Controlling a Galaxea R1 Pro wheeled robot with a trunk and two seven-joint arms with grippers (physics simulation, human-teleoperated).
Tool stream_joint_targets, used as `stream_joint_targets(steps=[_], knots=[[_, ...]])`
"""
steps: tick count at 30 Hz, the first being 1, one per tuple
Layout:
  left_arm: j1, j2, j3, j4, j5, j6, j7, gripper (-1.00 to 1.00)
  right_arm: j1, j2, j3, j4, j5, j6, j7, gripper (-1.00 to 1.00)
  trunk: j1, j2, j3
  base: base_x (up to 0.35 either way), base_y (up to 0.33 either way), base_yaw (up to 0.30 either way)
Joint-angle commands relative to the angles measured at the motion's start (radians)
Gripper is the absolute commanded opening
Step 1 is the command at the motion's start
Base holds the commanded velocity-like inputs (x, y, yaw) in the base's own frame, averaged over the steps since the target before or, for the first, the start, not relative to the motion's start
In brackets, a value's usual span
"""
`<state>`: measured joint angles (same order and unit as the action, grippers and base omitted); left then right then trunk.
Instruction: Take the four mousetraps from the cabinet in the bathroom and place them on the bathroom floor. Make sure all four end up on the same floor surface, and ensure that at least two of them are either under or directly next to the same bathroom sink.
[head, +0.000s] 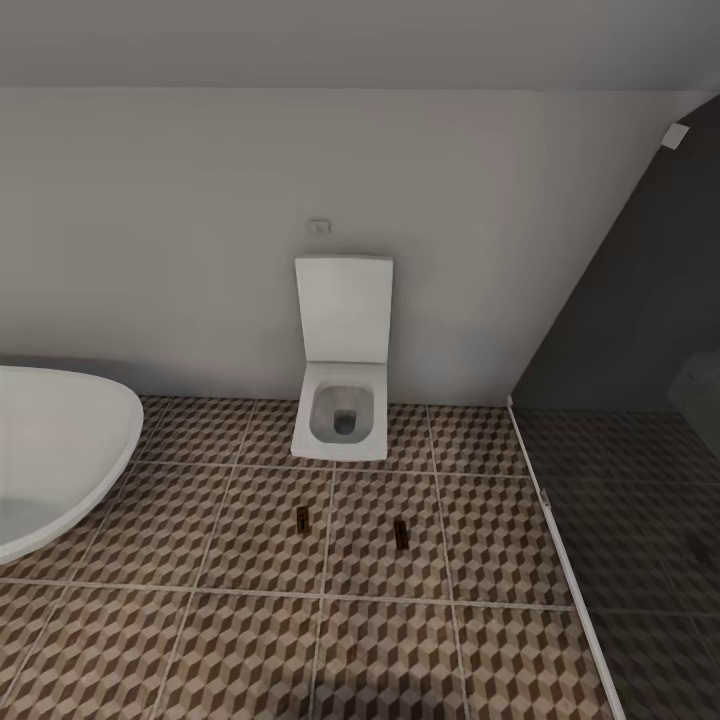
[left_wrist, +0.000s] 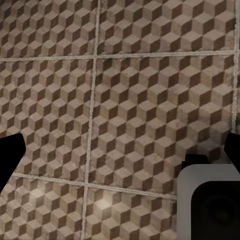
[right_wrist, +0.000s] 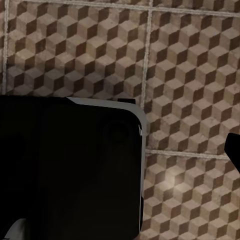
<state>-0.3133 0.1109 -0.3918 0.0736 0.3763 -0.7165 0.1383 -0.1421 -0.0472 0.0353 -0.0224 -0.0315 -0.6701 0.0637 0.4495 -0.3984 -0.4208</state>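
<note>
Cube-patterned bathroom floor (head: 250, 560) spreads open in the head view, bounded by a white tub (head: 50, 450) at left, the toilet (head: 342, 400) against the far wall, and a dark glass partition (head: 640, 400) at right. Two mousetraps lie near the toilet: the left mousetrap (head: 302, 517) and the right mousetrap (head: 401, 533), long axes running near-to-far, well apart.

Left wrist view: the left gripper (left_wrist: 120, 155) shows dark fingertips spread wide over bare tile, released.

Right wrist view: the right gripper's state cannot be told; a dark robot part (right_wrist: 70, 170) covers the tiles.

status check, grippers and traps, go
Left gripper open, empty. Two mousetraps on bathroom floor before toilet. Nothing in the way.
</note>
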Motion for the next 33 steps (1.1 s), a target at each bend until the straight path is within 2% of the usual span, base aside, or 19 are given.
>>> stream_joint_targets(steps=[1,33], knots=[[-0.001,-0.001,-0.009,0.003,0.003,-0.004,0.004,1.0,-0.001,0.0,0.003,0.001,-0.004,-0.003,0.004,1.0,0.0,-0.002,-0.001,0.0,0.0,0.0],[-0.001,-0.001,-0.009,0.003,0.003,-0.004,0.004,1.0,-0.001,0.0,0.003,0.001,-0.004,-0.003,0.004,1.0,0.0,-0.002,-0.001,0.0,0.0,0.0]])
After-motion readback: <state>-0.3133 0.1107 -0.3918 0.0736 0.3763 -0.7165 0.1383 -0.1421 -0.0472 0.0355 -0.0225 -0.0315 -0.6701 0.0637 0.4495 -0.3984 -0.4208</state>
